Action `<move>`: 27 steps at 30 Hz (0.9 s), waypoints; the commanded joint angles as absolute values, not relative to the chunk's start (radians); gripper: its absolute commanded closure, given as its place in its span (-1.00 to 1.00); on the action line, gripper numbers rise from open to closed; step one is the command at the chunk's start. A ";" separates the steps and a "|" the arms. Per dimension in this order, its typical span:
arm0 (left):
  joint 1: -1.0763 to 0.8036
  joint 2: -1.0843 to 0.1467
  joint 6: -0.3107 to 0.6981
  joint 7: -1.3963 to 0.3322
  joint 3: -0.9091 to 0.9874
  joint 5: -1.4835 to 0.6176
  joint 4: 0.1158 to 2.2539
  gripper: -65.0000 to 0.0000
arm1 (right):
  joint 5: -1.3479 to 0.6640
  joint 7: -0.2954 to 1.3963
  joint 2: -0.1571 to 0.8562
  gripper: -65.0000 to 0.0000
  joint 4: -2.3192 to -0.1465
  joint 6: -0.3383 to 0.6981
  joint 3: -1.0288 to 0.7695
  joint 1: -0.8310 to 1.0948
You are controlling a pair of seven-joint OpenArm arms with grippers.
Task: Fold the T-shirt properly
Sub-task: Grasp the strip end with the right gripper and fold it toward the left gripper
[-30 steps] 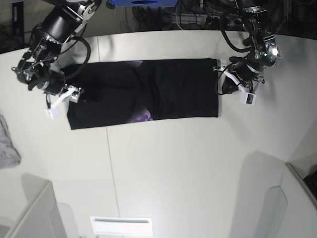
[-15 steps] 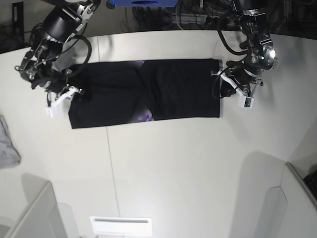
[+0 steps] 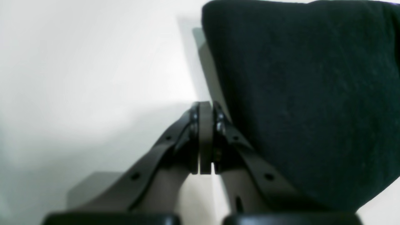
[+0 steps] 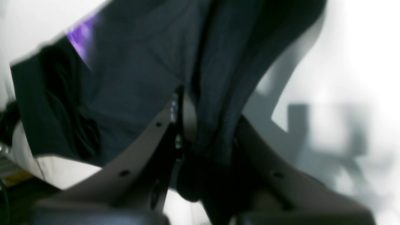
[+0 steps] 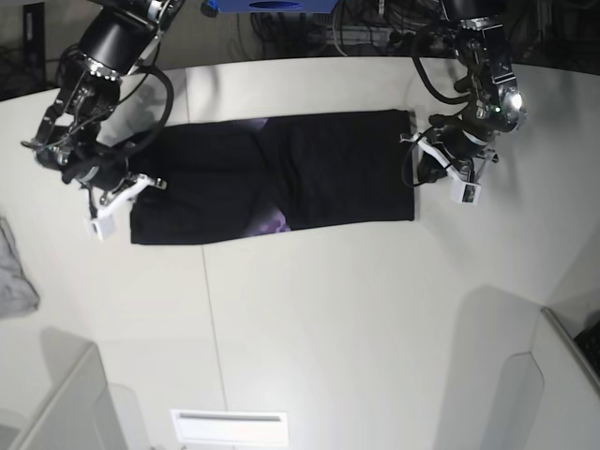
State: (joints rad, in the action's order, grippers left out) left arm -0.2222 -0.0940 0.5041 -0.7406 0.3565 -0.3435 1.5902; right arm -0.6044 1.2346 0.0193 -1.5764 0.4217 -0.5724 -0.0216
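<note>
The black T-shirt [image 5: 309, 169] lies as a long folded band across the far half of the white table [image 5: 328, 309], with purple print [image 5: 274, 221] showing near its front edge. My right gripper [image 5: 141, 184] is at the band's left end. In the right wrist view it [image 4: 203, 106] is shut on a fold of the shirt [image 4: 131, 78], which hangs raised. My left gripper [image 5: 424, 172] is at the band's right end. In the left wrist view it [image 3: 205, 107] is shut with nothing between the pads, and the shirt's edge [image 3: 297, 93] is just beside it.
A small grey cloth [image 5: 13, 272] lies at the table's left edge. White bins stand at the front left [image 5: 66, 403] and front right [image 5: 562, 375]. A white label [image 5: 230, 427] sits at the front edge. Cables and a blue box [image 5: 272, 5] are behind the table.
My right gripper has just closed on the shirt's left end. My left gripper has shifted a little closer to the shirt's right edge.
</note>
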 commanded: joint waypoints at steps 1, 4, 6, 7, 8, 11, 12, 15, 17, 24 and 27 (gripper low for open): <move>-0.220 -0.096 0.504 -0.745 0.349 -0.337 1.600 1.00 | -0.631 1.219 0.030 1.00 -1.621 0.418 -0.556 -0.039; -0.196 -0.097 0.503 -0.748 0.291 -0.337 1.598 1.00 | -0.631 1.225 0.030 1.00 -1.684 0.403 -0.521 -0.038; -0.182 -0.097 0.479 -0.750 0.269 -0.337 1.598 1.00 | -0.631 1.225 0.028 1.00 -1.728 0.334 -0.487 -0.030; -0.177 -0.097 0.458 -0.750 0.262 -0.337 1.598 1.00 | -0.631 1.221 0.028 1.00 -1.750 0.306 -0.461 -0.022; -0.165 -0.096 0.441 -0.750 0.248 -0.337 1.598 1.00 | -0.631 1.219 0.028 1.00 -1.773 0.286 -0.435 -0.016; -0.137 -0.096 0.430 -0.753 0.214 -0.337 1.598 1.00 | -0.631 1.219 0.024 1.00 -1.834 0.269 -0.387 -0.004; -0.130 -0.096 0.430 -0.753 0.206 -0.337 1.598 1.00 | -0.631 1.219 0.024 1.00 -1.847 0.269 -0.377 -0.002; -0.122 -0.096 0.429 -0.753 0.188 -0.337 1.600 1.00 | -0.631 1.221 0.024 1.00 -1.885 0.222 -0.341 0.010; -0.122 -0.094 0.429 -0.753 0.185 -0.337 1.598 1.00 | -0.633 1.221 0.024 1.00 -1.910 0.196 -0.309 0.021; -0.120 -0.094 0.429 -0.753 0.173 -0.337 1.598 1.00 | -0.633 1.219 -0.021 1.00 -1.977 0.182 -0.243 0.053; -0.120 -0.094 0.429 -0.753 0.176 -0.337 1.598 1.00 | -0.633 1.219 -0.050 1.00 -1.977 0.182 -0.236 0.056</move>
